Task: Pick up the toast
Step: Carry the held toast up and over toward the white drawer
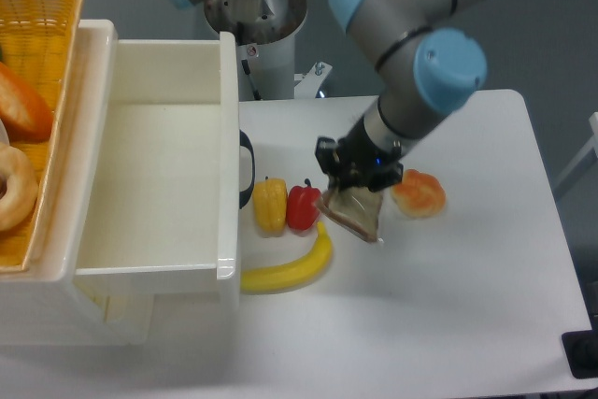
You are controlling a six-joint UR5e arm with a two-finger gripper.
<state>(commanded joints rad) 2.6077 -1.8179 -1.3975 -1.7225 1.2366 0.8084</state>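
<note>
The arm reaches in from the far right, and its gripper [358, 178] has the jaws closed on the far edge of the toast [355, 213]. The toast, in glossy clear wrap, is tilted; whether its near corner touches the white counter [448, 315] cannot be told. Just right of the toast lies a round orange-golden bun [419, 192]. To its left stand a red bell pepper [302, 207] and a yellow bell pepper [270, 206], side by side. A banana [291, 269] curves along the near side of them. At the left stands a white open drawer [149, 184], and a wicker basket [37, 16] holds bread further left.
</note>
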